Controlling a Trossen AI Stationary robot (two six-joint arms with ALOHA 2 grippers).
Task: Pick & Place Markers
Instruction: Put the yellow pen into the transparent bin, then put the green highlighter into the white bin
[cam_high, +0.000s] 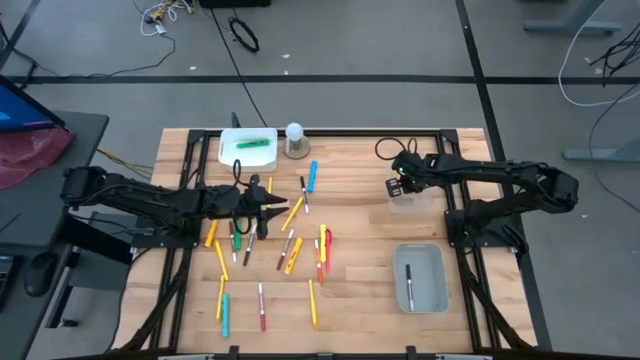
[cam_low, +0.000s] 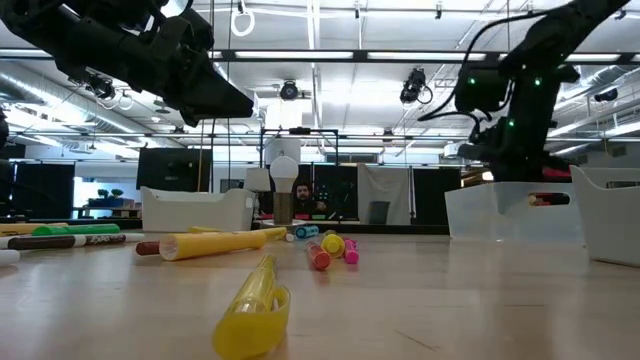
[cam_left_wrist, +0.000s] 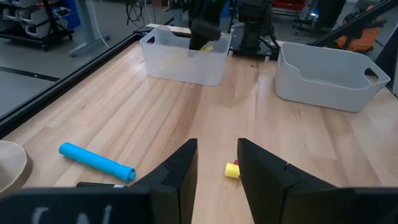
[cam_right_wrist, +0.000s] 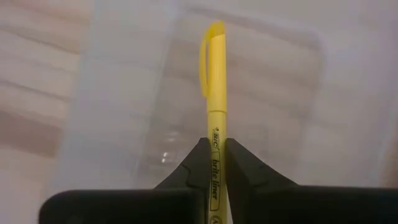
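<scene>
The right gripper (cam_right_wrist: 214, 155) is clenched on a yellow highlighter (cam_right_wrist: 215, 93), fingers nearly together, above a clear bin (cam_high: 405, 203) near the bench's right edge. The left gripper (cam_left_wrist: 216, 163) hovers over the scattered markers (cam_high: 290, 245) at the bench centre, jaws partly apart, grasping nothing. 1 marker (cam_high: 408, 282) lies in the grey tray (cam_high: 421, 252).
</scene>
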